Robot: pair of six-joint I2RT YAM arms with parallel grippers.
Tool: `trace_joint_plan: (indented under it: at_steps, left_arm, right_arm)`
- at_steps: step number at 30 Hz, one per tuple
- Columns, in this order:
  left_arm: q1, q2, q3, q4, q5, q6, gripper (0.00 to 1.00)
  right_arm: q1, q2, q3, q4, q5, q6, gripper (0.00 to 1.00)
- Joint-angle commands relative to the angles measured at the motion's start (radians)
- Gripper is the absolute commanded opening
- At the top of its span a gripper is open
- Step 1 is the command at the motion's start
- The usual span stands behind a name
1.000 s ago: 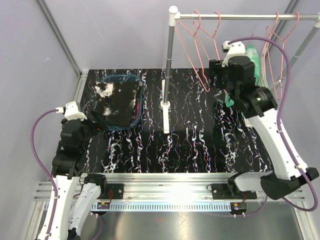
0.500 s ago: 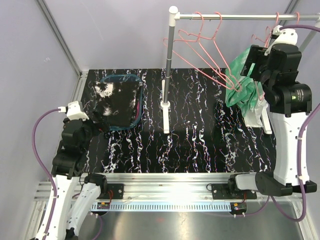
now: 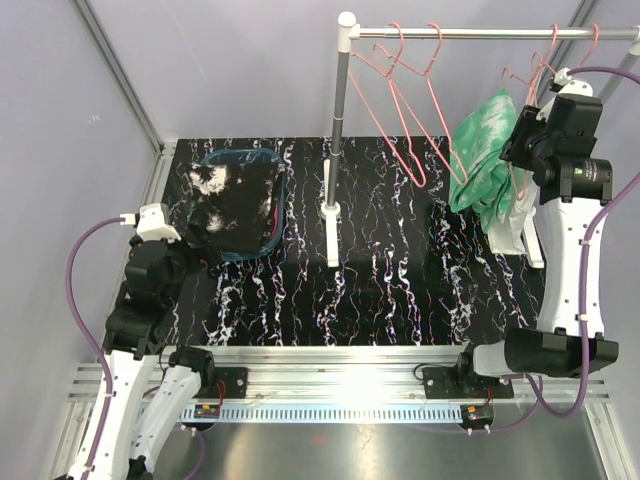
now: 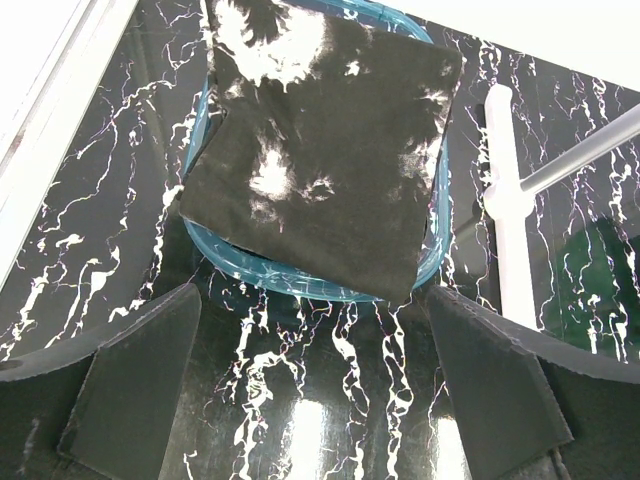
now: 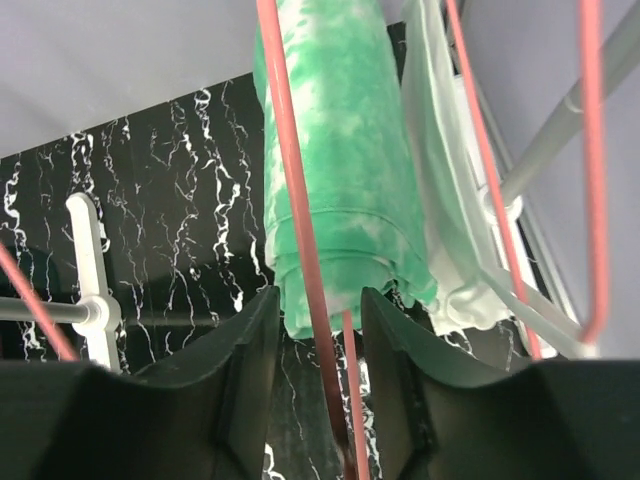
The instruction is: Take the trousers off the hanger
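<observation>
Swung from mid-rail to the right end of the metal rail, the right fingers now sit narrowly parted astride a pink wire hanger, pinching nothing. Right behind that wire the mottled green-and-white trousers remain hanging; the black white-speckled trousers already lie in the teal basket beneath the spread left fingers.

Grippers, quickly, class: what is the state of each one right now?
Left gripper: open, holding nothing.
Right gripper: open; the pink hanger wire runs between its fingers, not clamped.
</observation>
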Motion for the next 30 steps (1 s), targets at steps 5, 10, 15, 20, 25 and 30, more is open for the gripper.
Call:
trace_joint_plan:
  at_steps: [5, 10, 15, 20, 25, 30]
  left_arm:
    - [-0.013, -0.002, 0.003, 0.037, -0.002, 0.018, 0.99]
    - [-0.012, 0.001, 0.001, 0.037, -0.001, 0.020, 0.99]
    - [-0.013, 0.005, 0.001, 0.036, 0.010, 0.017, 0.99]
    - [-0.012, 0.016, 0.006, 0.042, 0.059, 0.012, 0.99]
    - [-0.012, 0.025, 0.006, 0.050, 0.111, 0.017, 0.99]
    - [-0.012, 0.018, 0.004, 0.057, 0.141, 0.023, 0.99]
  right_arm:
    - [-0.015, -0.007, -0.068, 0.211, -0.092, -0.005, 0.33]
    - [-0.016, 0.013, -0.055, 0.229, -0.106, -0.036, 0.11]
    - [-0.015, 0.000, -0.030, 0.246, -0.164, -0.052, 0.00]
    - [-0.015, -0.026, 0.027, 0.279, -0.203, -0.049, 0.00]
    - [-0.015, -0.029, 0.105, 0.285, -0.214, -0.053, 0.00]
    - [-0.015, -0.033, 0.155, 0.305, -0.221, -0.054, 0.00]
